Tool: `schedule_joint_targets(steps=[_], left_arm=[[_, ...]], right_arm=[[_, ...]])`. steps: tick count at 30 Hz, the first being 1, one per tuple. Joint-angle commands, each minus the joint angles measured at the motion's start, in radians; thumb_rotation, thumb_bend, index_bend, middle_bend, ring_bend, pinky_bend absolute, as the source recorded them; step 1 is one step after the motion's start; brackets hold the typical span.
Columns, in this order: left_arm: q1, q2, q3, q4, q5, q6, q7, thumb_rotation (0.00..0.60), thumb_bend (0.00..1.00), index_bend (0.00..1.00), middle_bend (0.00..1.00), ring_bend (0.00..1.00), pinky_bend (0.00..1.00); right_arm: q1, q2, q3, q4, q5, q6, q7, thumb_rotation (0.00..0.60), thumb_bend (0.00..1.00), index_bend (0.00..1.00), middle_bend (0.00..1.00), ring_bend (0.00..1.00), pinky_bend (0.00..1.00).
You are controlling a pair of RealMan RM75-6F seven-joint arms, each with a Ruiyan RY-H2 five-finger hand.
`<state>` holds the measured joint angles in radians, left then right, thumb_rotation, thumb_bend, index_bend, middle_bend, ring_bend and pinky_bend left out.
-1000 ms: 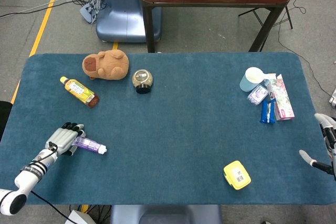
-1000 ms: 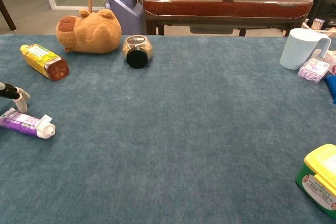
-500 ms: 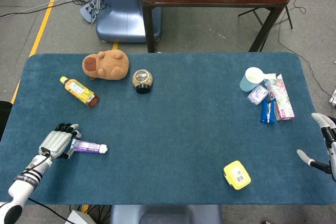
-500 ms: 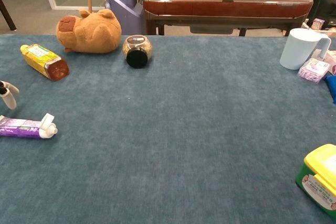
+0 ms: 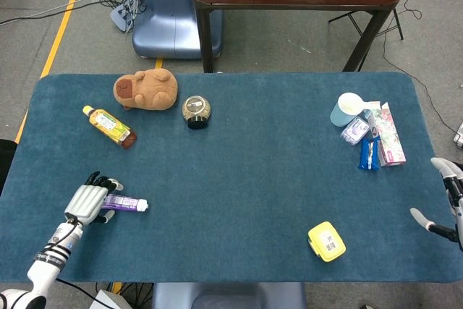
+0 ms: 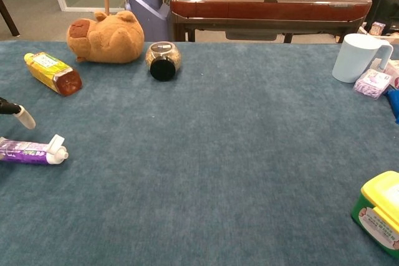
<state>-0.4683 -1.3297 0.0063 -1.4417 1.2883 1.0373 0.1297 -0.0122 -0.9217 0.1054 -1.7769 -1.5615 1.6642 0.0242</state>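
Lower left of the head view: your left hand [image 5: 87, 201] lies palm-down over the tail end of a purple squeeze tube with a white cap [image 5: 124, 203], which rests flat on the blue felt tabletop [image 5: 246, 179], cap pointing toward frame centre. The fingers [image 5: 96, 181] reach out loosely spread above the tube's rear; whether they touch or pinch it, you cannot tell from here. In the chest view the tube [image 6: 32, 151] lies at the far left edge with one fingertip [image 6: 22, 116] just above it, apart from it, which suggests a hand poised over the tube rather than closed around it.

Your right hand [image 5: 447, 200] sits at the right edge of the head view, off the tabletop's rim, fingers apart and holding nothing.

Up the frame from the tube lies a yellow-labelled drink bottle with a brown end [image 5: 110, 127], on its side and well apart. Beyond it, at upper left, a brown plush capybara [image 5: 146, 89] sits beside a small round jar with a dark lid [image 5: 196, 111]. Nothing stands between your left hand and the tube.

On the right side a pale blue mug [image 5: 346, 108] stands by a cluster of small packets [image 5: 376, 141]. A yellow lidded box [image 5: 326, 241] rests near the lower edge, right of centre.
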Motion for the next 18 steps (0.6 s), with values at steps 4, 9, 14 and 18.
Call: schedule_joint_targets(steps=[4, 9, 14, 18], left_arm=[[0.002, -0.052, -0.011, 0.050, 0.015, 0.010, -0.001, 0.600, 0.27, 0.29, 0.25, 0.15, 0.00], [0.006, -0.073, -0.012, 0.070, 0.018, 0.009, 0.003, 0.600, 0.27, 0.29, 0.27, 0.16, 0.00], [0.017, -0.077, -0.011, 0.066, 0.025, 0.025, 0.016, 0.600, 0.27, 0.30, 0.28, 0.16, 0.00], [0.023, -0.082, -0.011, 0.069, 0.026, 0.029, 0.017, 0.600, 0.27, 0.31, 0.28, 0.17, 0.00]], right_arm=[[-0.008, 0.002, -0.002, 0.000, 0.003, 0.007, 0.002, 0.600, 0.04, 0.14, 0.19, 0.16, 0.15], [-0.014, 0.002, -0.004, 0.005, 0.006, 0.011, 0.008, 0.600, 0.04, 0.14, 0.19, 0.16, 0.15], [-0.013, -0.001, -0.004, 0.009, 0.009, 0.006, 0.011, 0.600, 0.04, 0.14, 0.19, 0.16, 0.15], [-0.010, -0.003, -0.003, 0.013, 0.011, 0.000, 0.015, 0.600, 0.04, 0.14, 0.19, 0.16, 0.15]])
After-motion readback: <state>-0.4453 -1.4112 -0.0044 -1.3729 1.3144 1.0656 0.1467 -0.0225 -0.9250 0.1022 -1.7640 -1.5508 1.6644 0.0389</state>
